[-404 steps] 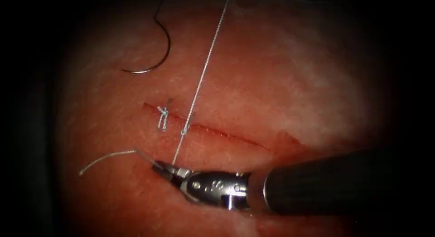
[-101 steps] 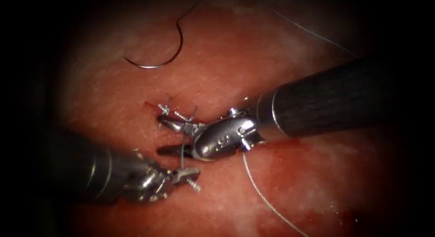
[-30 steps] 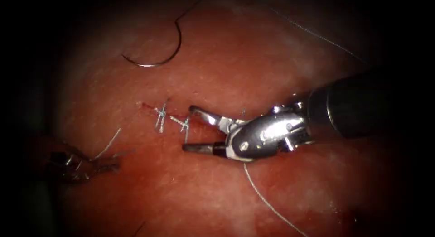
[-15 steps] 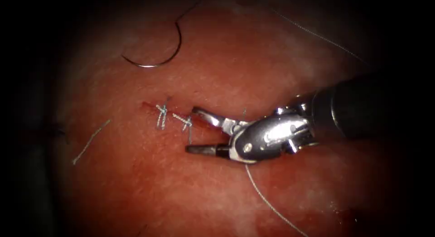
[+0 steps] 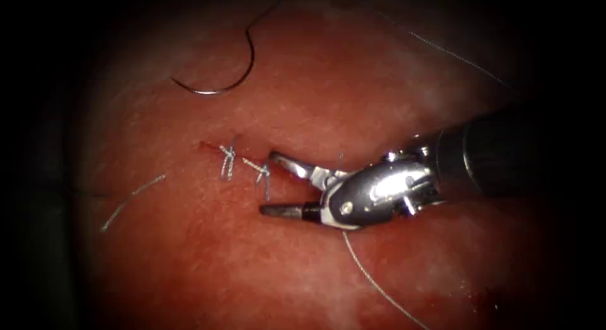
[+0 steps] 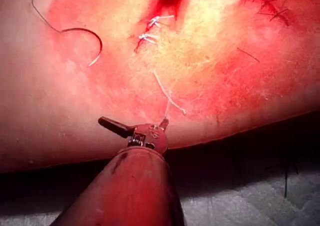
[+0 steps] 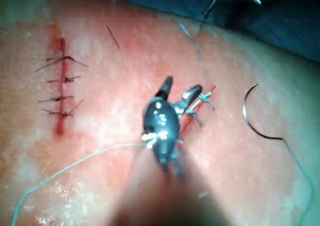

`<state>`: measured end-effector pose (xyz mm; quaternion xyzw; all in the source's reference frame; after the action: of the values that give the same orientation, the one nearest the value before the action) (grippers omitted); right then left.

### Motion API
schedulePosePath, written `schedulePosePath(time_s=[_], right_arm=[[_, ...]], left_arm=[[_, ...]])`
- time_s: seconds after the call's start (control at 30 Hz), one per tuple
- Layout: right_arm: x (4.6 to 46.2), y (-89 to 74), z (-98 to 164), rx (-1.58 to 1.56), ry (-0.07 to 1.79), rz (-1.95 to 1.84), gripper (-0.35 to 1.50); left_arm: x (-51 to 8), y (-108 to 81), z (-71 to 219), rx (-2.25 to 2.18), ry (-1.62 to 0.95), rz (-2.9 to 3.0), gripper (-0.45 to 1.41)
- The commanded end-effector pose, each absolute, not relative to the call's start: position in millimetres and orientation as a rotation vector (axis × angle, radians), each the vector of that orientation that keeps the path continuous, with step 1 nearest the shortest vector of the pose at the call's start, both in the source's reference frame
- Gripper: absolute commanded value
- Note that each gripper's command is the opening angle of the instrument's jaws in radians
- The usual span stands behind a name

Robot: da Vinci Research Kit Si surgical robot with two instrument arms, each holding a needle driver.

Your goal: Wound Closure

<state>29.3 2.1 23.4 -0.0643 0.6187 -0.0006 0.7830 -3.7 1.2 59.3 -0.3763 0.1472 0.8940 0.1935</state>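
In the endoscope view my right tool (image 5: 267, 183) comes in from the right and stands open over the cut (image 5: 208, 146), holding nothing. Its jaw tips are beside the second knot (image 5: 257, 171) and that knot's short tail. A first knot (image 5: 226, 159) sits just left of the second. The curved needle (image 5: 235, 77) lies free on the tissue (image 5: 353, 103), up and left of the cut, and neither tool holds it. My left tool (image 6: 138, 124) is open and empty at the tissue's edge. A cut piece of thread (image 5: 132, 200) lies loose on the left.
A long thread (image 5: 379, 286) runs out from under my right tool toward the lower right. Another strand (image 5: 454, 55) crosses the upper right. An older closed cut (image 7: 60, 86) with several stitches shows in the right wrist view. Red fluid wets the tissue around the cut.
My left tool opened, let go of the cut piece of thread and drew back to the left. The piece now lies on the tissue. My right tool stayed open and hardly moved.
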Motion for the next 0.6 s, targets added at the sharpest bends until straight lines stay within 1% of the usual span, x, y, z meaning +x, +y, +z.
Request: schedulePosePath(time_s=[0.03, 0.17, 0.23, 0.33, 0.47, 0.6], right_arm=[[29.8, 0.9, 24, -0.134, 1.335, 0.001, 1.23], [29.8, 0.9, 24, -0.134, 1.335, 0.001, 1.23], [29.7, 0.8, 24, -0.134, 1.335, 0.000, 1.23], [29.6, 0.8, 24, -0.132, 1.333, -0.001, 1.23], [29.6, 0.8, 24, -0.133, 1.331, 0.000, 1.23], [29.6, 0.8, 24, -0.132, 1.328, -0.001, 1.23]], left_arm=[[-5.1, -0.3, 59, -1.092, 0.378, 2.480, 1.40], [-9.8, -1.7, 57, -1.246, 0.215, 2.330, 1.40], [-12.6, -2.9, 56, -1.316, 0.143, 2.280, 1.36], [-15.7, -4.0, 56, -1.393, 0.088, 2.261, 1.35], [-17.6, -4.2, 57, -1.397, 0.105, 2.267, 1.35], [-17.2, -3.6, 58, -1.353, 0.150, 2.273, 1.33]])
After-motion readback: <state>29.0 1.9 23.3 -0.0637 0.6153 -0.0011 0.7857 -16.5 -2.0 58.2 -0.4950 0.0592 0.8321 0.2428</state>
